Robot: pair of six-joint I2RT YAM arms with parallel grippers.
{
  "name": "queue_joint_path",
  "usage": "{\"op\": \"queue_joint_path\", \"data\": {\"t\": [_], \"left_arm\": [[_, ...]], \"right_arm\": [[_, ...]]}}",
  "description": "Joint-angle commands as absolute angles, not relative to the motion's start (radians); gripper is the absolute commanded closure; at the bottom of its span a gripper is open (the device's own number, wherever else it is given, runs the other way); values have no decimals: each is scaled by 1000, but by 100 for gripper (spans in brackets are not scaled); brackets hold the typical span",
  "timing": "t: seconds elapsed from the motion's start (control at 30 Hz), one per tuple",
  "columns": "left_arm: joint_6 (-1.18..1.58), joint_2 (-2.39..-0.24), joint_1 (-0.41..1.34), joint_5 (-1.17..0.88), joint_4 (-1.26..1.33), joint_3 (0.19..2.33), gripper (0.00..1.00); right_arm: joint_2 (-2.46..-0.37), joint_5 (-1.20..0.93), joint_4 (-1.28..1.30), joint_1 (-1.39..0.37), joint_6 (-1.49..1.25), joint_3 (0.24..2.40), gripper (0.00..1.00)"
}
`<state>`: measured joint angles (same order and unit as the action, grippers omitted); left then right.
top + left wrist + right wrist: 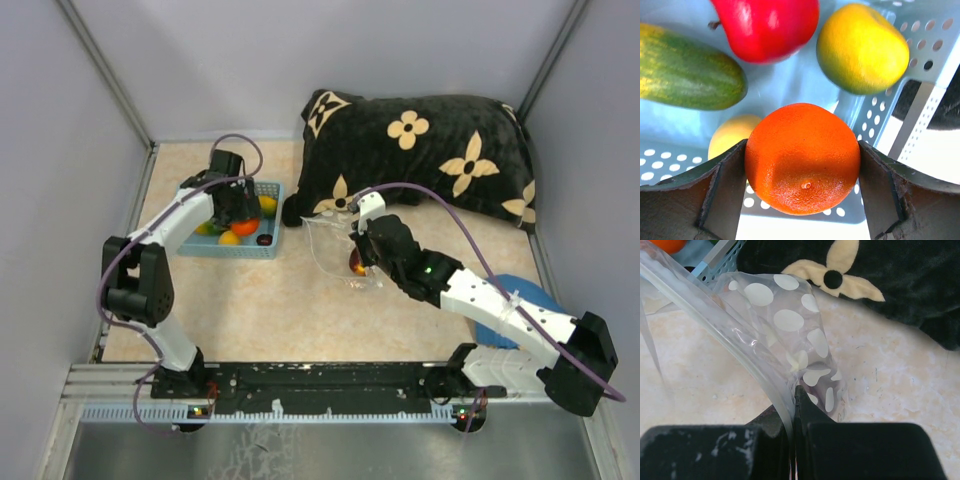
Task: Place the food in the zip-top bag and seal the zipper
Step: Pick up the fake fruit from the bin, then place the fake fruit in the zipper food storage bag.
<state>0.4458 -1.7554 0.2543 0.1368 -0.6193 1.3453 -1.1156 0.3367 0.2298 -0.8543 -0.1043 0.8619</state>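
**Inspector:** Item first: the orange toy fruit (802, 157). Location?

**Assistant:** At the light blue basket (920, 45), over its perforated wall. The left fingers (725, 190) are clamped on it across its widest girth. A red piece (765, 25), a green one (685, 70) and a yellow one (862, 47) lie beyond it in the basket.

**Inspector:** Handling?

**Assistant:** Judged rigid, light and round. An off-centre hold could let it squirt free, but this grip looks sound.

**Inspector:** The zip-top bag (790, 320)?

**Assistant:** Well apart to the right, on the surface (270, 310) beside the black cushion (420, 150). The right fingers (865, 450) are pinched together on its mouth edge at the zipper (747, 352). The film looks thin, limp and slippery, so the strip is the firmest place to hold.
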Motion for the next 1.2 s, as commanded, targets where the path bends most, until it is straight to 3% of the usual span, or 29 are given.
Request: {"op": "queue_joint_path", "data": {"t": [0.0,0.4,0.63,1.17], "left_arm": [[475,-1637,253,118,-613,1272,39],[448,-1247,324,34,-531,1076,40],[422,-1066,524,17,-458,1031,40],[340,-945,835,-5,-206,973,41]], "right_arm": [[-1110,335,209,-851,-103,903,100],[-1116,325,236,-851,-115,931,100],[-1119,324,248,-850,-125,943,100],[-1127,301,274,-850,-142,969,100]]}}
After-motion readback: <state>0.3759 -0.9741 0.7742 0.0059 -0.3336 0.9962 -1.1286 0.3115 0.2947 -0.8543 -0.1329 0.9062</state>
